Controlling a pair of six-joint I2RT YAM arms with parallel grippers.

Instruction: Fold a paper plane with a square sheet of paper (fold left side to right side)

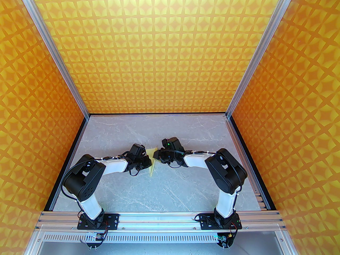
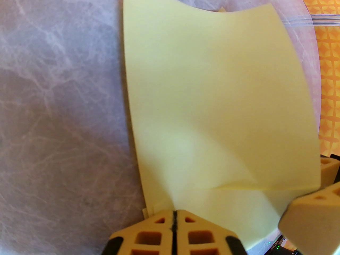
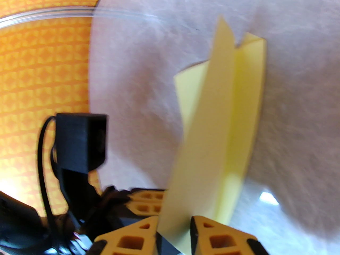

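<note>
The pale yellow sheet of paper (image 1: 152,164) rests on the grey marble table between my two grippers, folded into several layers. In the left wrist view the paper (image 2: 212,102) spreads wide and slightly wavy, with a crease near its lower edge. My left gripper (image 2: 174,219) is shut on that lower edge, also seen from above (image 1: 147,160). My right gripper (image 3: 174,230) stands open with one upright flap of the paper (image 3: 220,131) loose in the gap between its jaws. From above the right gripper (image 1: 157,157) faces the left one across the paper.
Grey marble tabletop (image 1: 159,192) lies under both arms. Orange patterned walls (image 1: 170,49) enclose it on three sides, with aluminium posts at the back corners. The left arm's black wrist camera block (image 3: 79,142) sits close beside the right gripper.
</note>
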